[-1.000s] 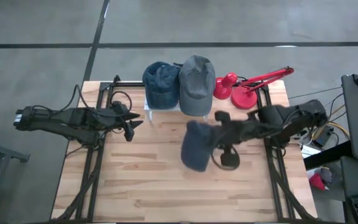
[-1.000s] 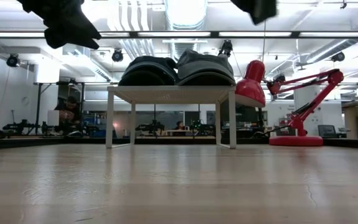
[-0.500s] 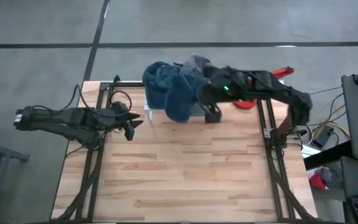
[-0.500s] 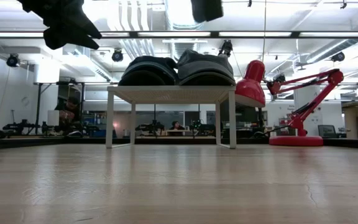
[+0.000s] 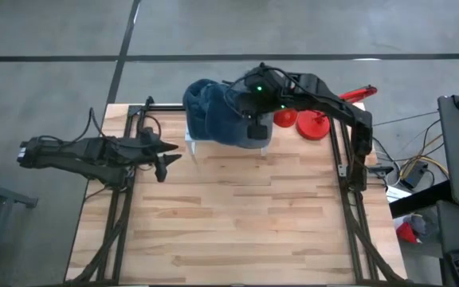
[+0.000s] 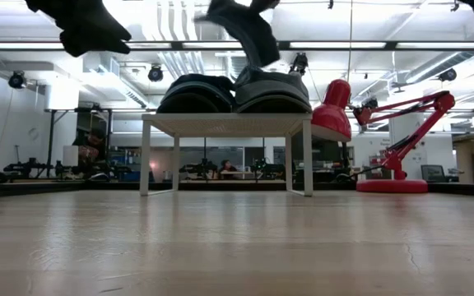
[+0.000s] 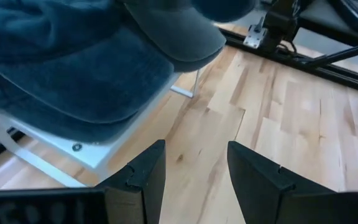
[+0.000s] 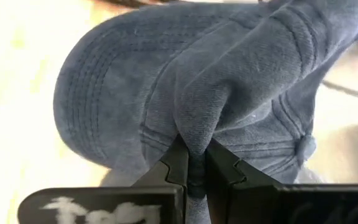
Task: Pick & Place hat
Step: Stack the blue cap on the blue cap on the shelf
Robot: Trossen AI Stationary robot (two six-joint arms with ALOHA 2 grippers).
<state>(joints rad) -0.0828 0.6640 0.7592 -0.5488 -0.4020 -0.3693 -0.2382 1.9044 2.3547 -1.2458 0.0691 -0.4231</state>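
My right gripper (image 5: 255, 126) is over the white stand (image 6: 225, 122) at the table's far edge, shut on a blue-grey cap (image 5: 231, 123). In the low view that cap (image 6: 239, 31) hangs just above two caps resting on the stand's top: a dark blue one (image 6: 194, 92) and a grey one (image 6: 271, 92). From above, the held cap and the arm hide most of the grey cap. My left gripper (image 5: 164, 159) waits open at the table's left side, its fingers (image 7: 148, 174) pointing toward the stand. My right gripper (image 8: 195, 149) pinches a raised fold of the cap's crown (image 8: 194, 118) between its two fingers, coming from above. The cap is lifted clear of the table, brim (image 8: 89, 106) to one side. Its lower end (image 6: 257, 59) hangs close over the grey cap; I cannot tell whether they touch.
A red desk lamp (image 5: 313, 119) stands to the right of the stand at the far right corner. The bare wooden table top (image 5: 229, 215) stretches from the stand to the near edge. Black rails (image 5: 118, 215) run along both sides.
My right gripper has carried the blue-grey cap from over the table's middle toward the far edge and a little left, until it hangs over the stand. The cap now shows in the low view above the grey cap.
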